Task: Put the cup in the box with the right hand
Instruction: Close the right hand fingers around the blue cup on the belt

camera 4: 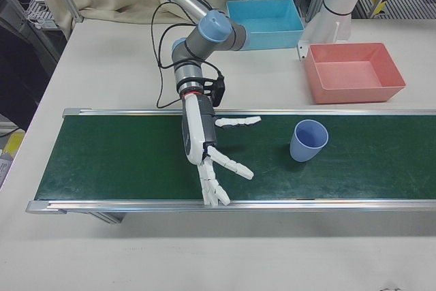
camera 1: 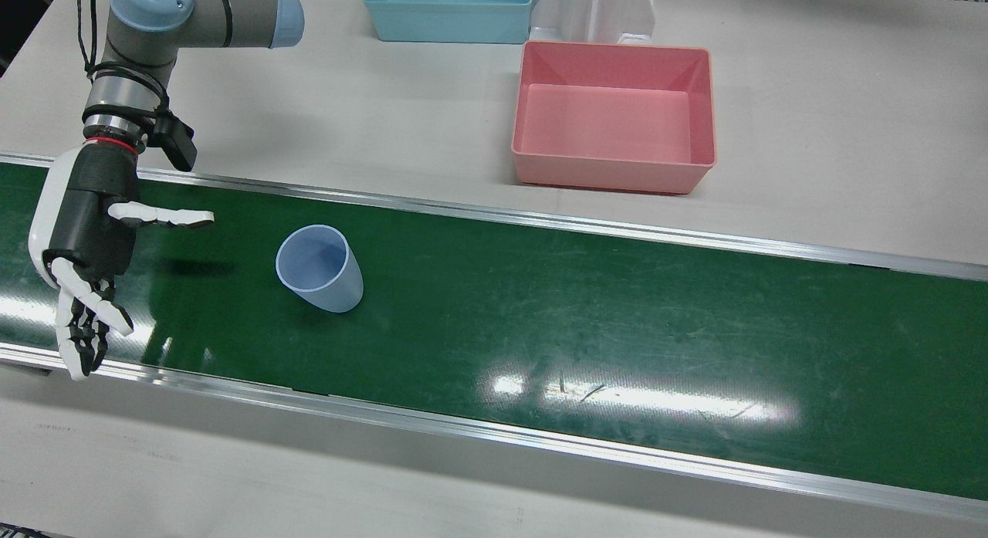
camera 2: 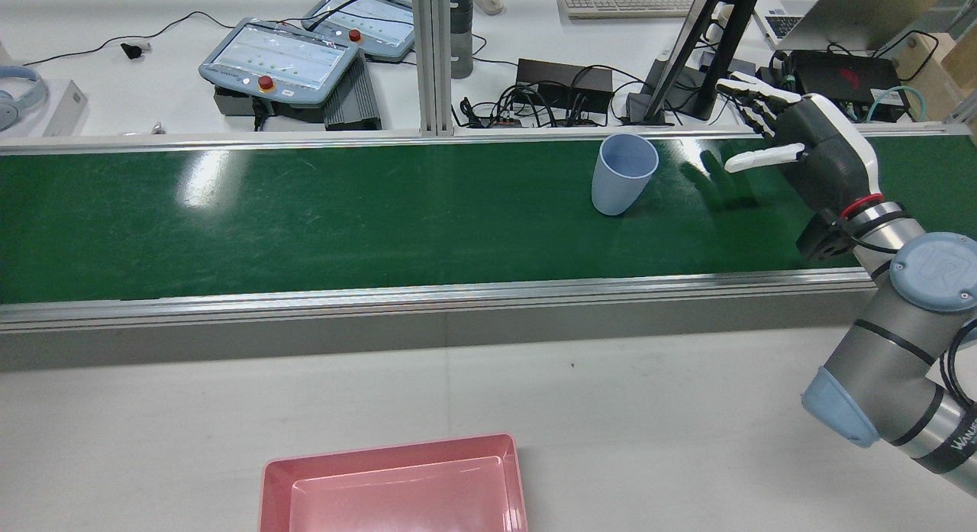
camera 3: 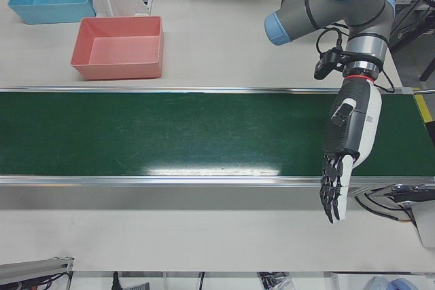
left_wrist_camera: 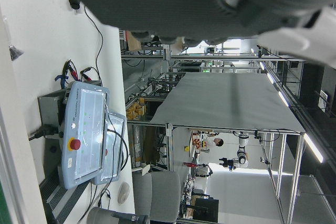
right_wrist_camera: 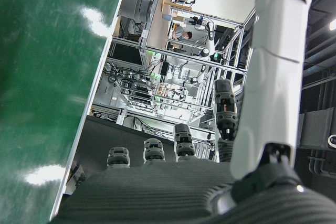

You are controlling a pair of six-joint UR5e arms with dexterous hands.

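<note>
A pale blue cup point(camera 1: 319, 268) stands upright on the green conveyor belt point(camera 1: 617, 314), also seen in the rear view point(camera 2: 624, 173) and the right-front view point(camera 4: 308, 141). My right hand point(camera 1: 85, 252) hovers over the belt to the cup's side, about a hand's length away, open with fingers spread and holding nothing point(camera 2: 809, 146) point(camera 4: 208, 148). The pink box point(camera 1: 614, 117) sits empty on the white table beyond the belt point(camera 4: 354, 73) point(camera 2: 393, 486). My left hand point(camera 3: 350, 140) hangs open over the belt's other end, fingers straight and pointing nearly level.
A light blue box point(camera 1: 448, 9) stands behind the pink one beside a white pedestal point(camera 1: 594, 13). Metal rails point(camera 1: 540, 218) border the belt. Teach pendants point(camera 2: 278, 59), cables and a monitor stand point(camera 2: 687, 59) lie on the desk past the belt.
</note>
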